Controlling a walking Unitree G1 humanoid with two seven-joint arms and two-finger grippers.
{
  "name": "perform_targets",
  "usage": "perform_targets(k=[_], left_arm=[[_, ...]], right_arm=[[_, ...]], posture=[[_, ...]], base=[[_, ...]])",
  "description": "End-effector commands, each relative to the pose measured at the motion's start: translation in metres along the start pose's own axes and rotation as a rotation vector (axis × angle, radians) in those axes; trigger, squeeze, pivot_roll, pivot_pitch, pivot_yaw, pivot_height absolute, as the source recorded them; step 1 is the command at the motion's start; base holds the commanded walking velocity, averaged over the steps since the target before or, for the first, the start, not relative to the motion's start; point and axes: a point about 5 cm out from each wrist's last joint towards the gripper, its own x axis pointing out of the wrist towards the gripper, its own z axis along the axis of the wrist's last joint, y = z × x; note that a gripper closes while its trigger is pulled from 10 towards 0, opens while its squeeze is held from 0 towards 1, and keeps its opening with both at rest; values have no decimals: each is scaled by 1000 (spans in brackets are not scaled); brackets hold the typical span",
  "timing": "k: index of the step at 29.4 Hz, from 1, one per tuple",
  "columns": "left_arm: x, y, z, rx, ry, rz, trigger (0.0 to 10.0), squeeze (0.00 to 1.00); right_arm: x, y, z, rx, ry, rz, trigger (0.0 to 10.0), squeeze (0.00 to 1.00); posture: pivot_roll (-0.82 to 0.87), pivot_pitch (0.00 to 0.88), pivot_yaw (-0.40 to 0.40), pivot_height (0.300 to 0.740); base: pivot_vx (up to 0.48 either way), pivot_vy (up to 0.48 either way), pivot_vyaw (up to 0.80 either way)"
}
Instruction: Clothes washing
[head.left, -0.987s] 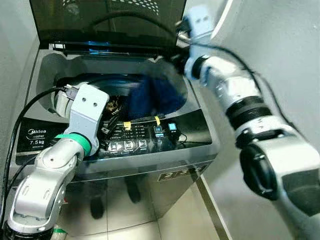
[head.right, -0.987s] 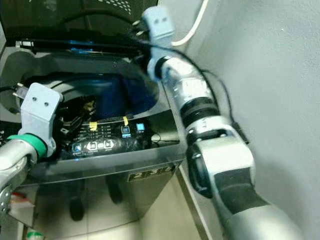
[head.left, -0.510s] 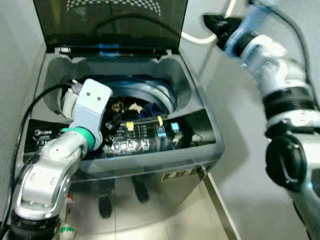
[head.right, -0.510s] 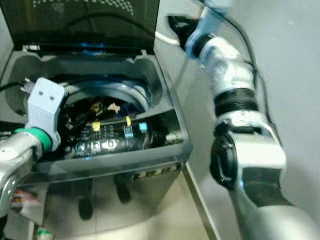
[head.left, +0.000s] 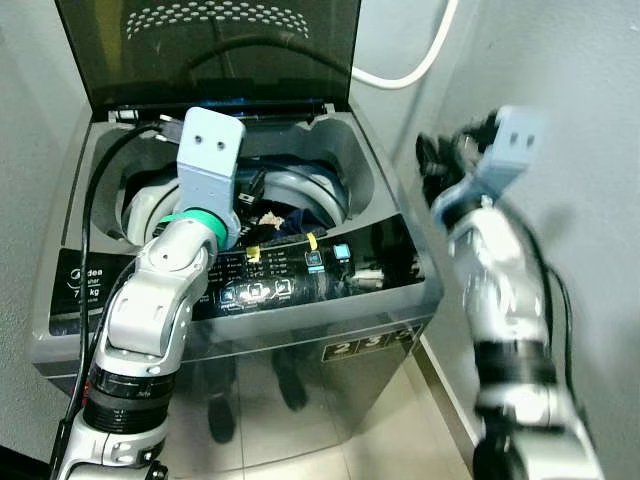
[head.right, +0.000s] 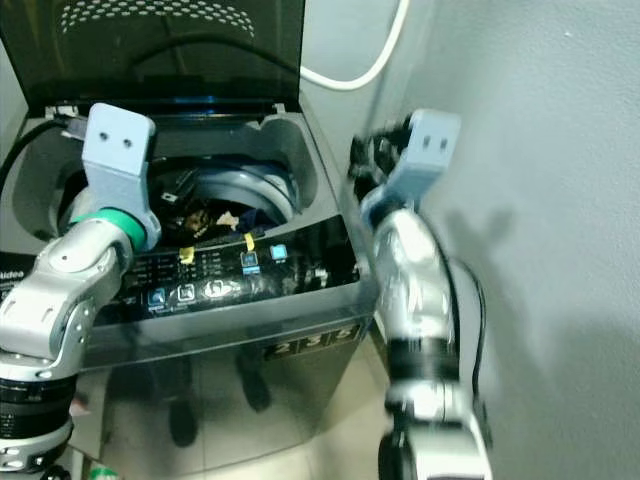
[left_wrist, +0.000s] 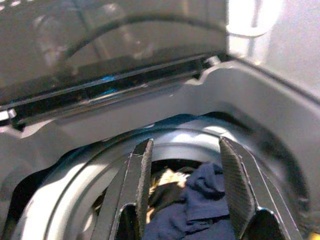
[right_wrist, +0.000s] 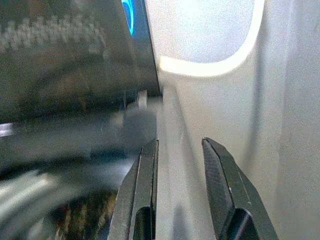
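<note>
Grey walls (head.left: 590, 90) on both sides, pale floor tiles (head.left: 330, 440) at 6 o'clock, top-loading washing machine (head.left: 250, 330) square in the middle of the head view.

Nearest, at 7 o'clock: silver left arm (head.left: 150, 320) with a green band, rising over the machine's front edge. Just past it, glossy black control panel (head.left: 290, 275) with small lit blue buttons and two yellow tabs.

Beyond the panel, round drum (head.left: 300, 195) with clothes (left_wrist: 200, 200) lying inside: dark navy fabric on top, a lighter tan scrap beside it. Left gripper (left_wrist: 187, 185) poised above the drum mouth, fingers spread wide apart, gripping nothing, the navy fabric seen between them and below.

At 3 o'clock, right arm (head.left: 500, 300) raised beside the machine's right flank, blurred. Right gripper (right_wrist: 177, 185) up near the rear right corner of the machine, fingers parted with a clear gap, nothing between them but wall and the machine's edge.

Farthest, at 12 o'clock: dark tinted lid (head.left: 210, 50) standing upright, a dotted pattern near its top. At 1 o'clock, white hose (head.left: 410, 65) curving down the wall behind the lid.
</note>
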Motion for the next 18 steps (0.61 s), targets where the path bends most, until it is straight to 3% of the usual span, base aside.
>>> perform_targets(k=[1, 3, 12, 15, 18], left_arm=[[-3, 2, -3, 4, -6, 17, 10000, 0], [-6, 2, -3, -35, -32, 27, 10000, 0], [-8, -2, -14, 1, -11, -3, 10000, 0], [-10, -1, -25, -14, 3, -11, 10000, 0], [-11, -3, -27, -14, 2, -23, 10000, 0]], right_arm=[[1, 10, 9, -13, -33, 30, 10000, 0], [-4, 15, 10, -12, -50, 39, 10000, 0], [-5, 11, 19, -23, -108, 4, 10000, 0], [-8, 17, 18, -96, -107, 13, 10000, 0], [-10, 18, 18, -106, -101, 14, 10000, 0]], posture=[[56, 43, 20, 740], [56, 43, 20, 740], [48, 56, 29, 740], [34, 73, 39, 740], [34, 73, 39, 740]], base=[[0, 0, 800], [0, 0, 800], [0, 0, 800], [0, 0, 800], [0, 0, 800]])
